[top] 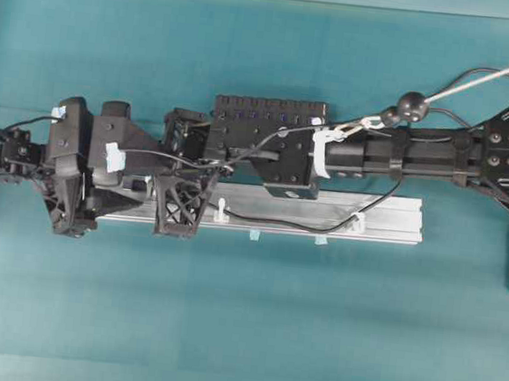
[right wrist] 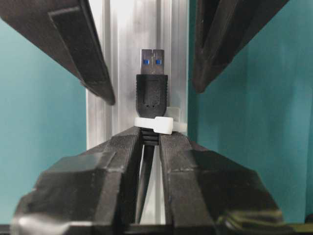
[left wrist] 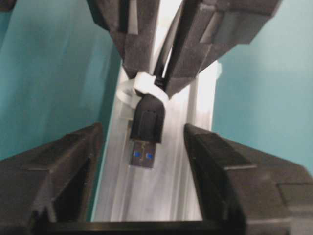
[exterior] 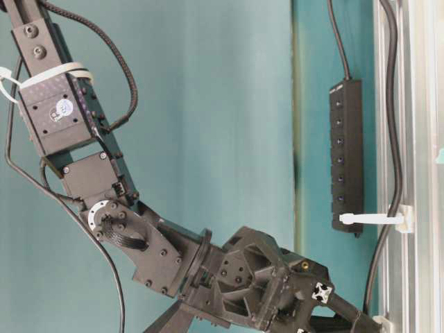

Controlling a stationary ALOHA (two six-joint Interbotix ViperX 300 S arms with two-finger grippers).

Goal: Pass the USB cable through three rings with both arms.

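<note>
The USB cable (top: 287, 223) runs along the silver rail (top: 397, 219) and through two white rings (top: 222, 210) (top: 358, 221). In the right wrist view my right gripper (right wrist: 150, 134) is shut on the cable just behind the dark plug (right wrist: 151, 95). The plug pokes through a third white ring (right wrist: 155, 124), metal tip forward. In the left wrist view my left gripper (left wrist: 143, 131) is open. Its fingers (left wrist: 73, 161) flank the plug (left wrist: 145, 122) without touching it. The ring (left wrist: 139, 88) sits right behind the plug.
A black multi-port hub (top: 267, 110) lies behind the rail on the teal cloth. Pale-blue tape tabs (top: 254, 236) mark the rail's front edge. A black ball on a rod (top: 414, 105) hangs over the right arm.
</note>
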